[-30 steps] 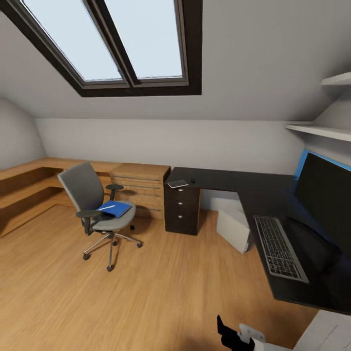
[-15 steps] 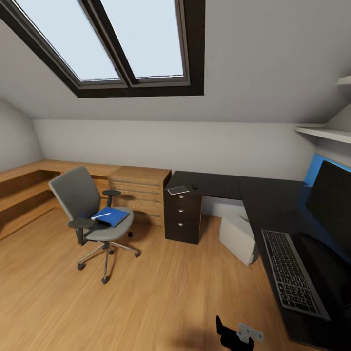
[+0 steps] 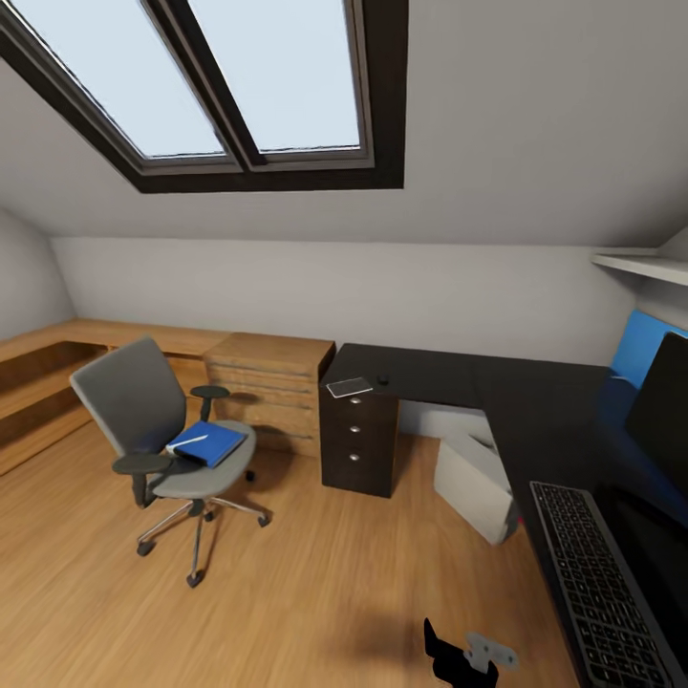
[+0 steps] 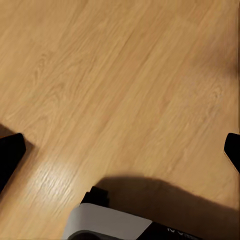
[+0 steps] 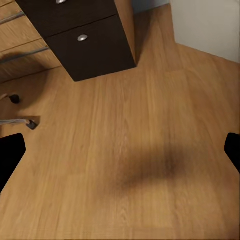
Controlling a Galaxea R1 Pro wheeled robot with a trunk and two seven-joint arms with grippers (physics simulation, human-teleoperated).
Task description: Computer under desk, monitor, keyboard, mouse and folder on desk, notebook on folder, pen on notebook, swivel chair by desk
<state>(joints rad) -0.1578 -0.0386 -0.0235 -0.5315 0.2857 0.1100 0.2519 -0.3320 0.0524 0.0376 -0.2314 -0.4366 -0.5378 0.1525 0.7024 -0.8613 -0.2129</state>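
- Light wood floor fills the lower half of the head view, under a sloped wall with black-framed skylights at upper left.
- Glossy black bench runs from centre to the right edge, with a dark drawer unit under its left end.
- Grey swivel chair stands at centre left, well apart from the bench.
- Pale computer sits on the floor beneath the bench.
- Monitor is cut off at the right edge; the keyboard lies in front of it at lower right.
- Blue folder rests on the chair seat, with the white pen on it.
- Notebook and mouse lie on the bench's left end.
- Left wrist fingers and right wrist fingers stand spread apart, holding nothing, above bare floor.
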